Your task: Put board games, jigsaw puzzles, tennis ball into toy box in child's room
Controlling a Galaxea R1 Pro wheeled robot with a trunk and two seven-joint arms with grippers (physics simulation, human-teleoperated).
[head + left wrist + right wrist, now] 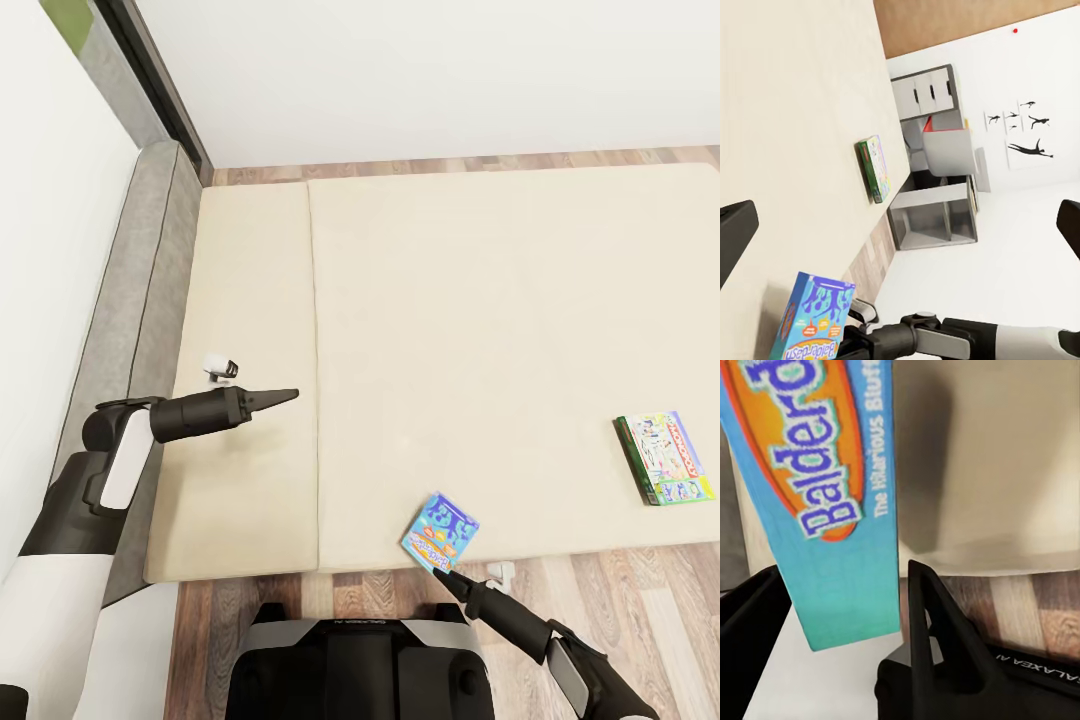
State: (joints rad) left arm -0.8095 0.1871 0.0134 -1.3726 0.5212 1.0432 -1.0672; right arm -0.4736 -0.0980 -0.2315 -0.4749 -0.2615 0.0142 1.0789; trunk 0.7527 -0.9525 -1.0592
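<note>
The right gripper [447, 574] has its jaws closed on the bottom edge of the small blue board game [440, 531], holding it tilted up over the near edge of the bed [430, 300]. The Monopoly box [664, 458] lies flat well off to the right on the mattress. The left gripper [283, 397] hovers over the bed's left side, jaws spread wide with nothing between them

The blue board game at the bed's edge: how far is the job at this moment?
Nothing looks packed yet. In hand: the right gripper is shut on the blue board game, lifted at the edge of the bed. Left: the white board game lies on the mattress, untouched; the left gripper is empty.
</note>
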